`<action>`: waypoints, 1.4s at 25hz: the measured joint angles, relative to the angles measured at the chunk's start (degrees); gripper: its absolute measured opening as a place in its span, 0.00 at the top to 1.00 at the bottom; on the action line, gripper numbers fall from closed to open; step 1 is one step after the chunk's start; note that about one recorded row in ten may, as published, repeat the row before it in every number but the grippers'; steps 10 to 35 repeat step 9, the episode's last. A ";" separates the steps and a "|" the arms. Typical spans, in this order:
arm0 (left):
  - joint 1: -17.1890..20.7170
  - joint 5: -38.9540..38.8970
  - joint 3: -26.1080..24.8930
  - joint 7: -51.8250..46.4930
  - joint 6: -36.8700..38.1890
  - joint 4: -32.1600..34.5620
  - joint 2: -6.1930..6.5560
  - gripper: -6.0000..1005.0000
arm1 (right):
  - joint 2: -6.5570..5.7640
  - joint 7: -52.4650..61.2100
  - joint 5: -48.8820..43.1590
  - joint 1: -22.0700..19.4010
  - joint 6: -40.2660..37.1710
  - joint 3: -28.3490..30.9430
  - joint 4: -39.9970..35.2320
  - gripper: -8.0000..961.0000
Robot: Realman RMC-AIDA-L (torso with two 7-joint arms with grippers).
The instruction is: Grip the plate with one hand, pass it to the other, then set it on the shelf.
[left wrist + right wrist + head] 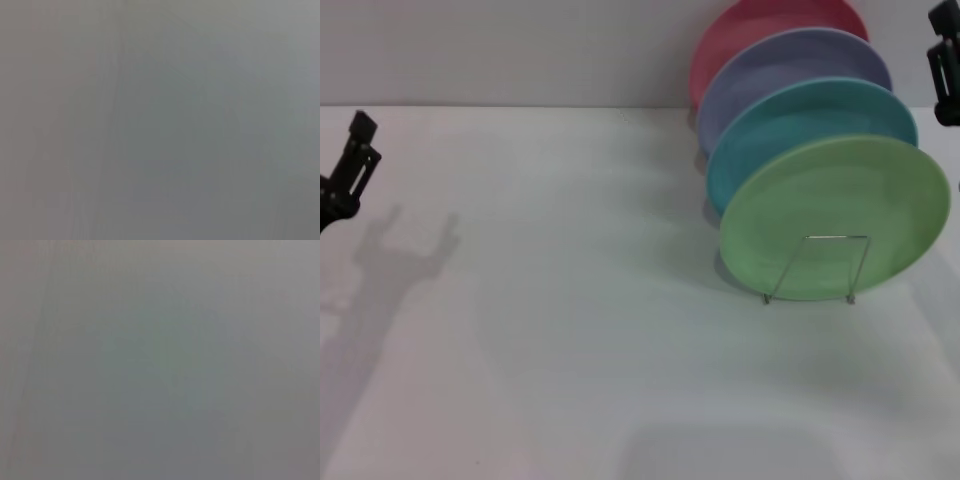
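Note:
The light green plate (835, 200) stands on edge at the front of a row of plates at the right of the white table. It leans in the shelf (835, 237), whose thin silver wire loop shows in front of its lower half. My left gripper (360, 150) hovers at the far left edge, well away from the plate, open and empty; its shadow on the table shows two spread prongs. My right gripper (946, 70) is at the upper right edge, just to the right of the row of plates, touching nothing. Both wrist views show only blank grey.
Behind the green plate stand a turquoise plate (800, 115), a lavender plate (790, 65) and a pink plate (750, 25), all upright and overlapping. The white table (570, 300) stretches across the whole view, with a pale wall behind it.

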 joint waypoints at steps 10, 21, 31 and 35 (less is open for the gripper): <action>-2.38 -0.10 -1.63 1.66 -0.36 -0.26 -0.01 0.22 | 0.11 -0.91 0.00 0.28 -0.54 1.66 1.64 0.60; -2.38 -0.10 -1.63 1.66 -0.36 -0.26 -0.01 0.22 | 0.11 -0.91 0.00 0.28 -0.54 1.66 1.64 0.60; -2.38 -0.10 -1.63 1.66 -0.36 -0.26 -0.01 0.22 | 0.11 -0.91 0.00 0.28 -0.54 1.66 1.64 0.60; -2.38 -0.10 -1.63 1.66 -0.36 -0.26 -0.01 0.22 | 0.11 -0.91 0.00 0.28 -0.54 1.66 1.64 0.60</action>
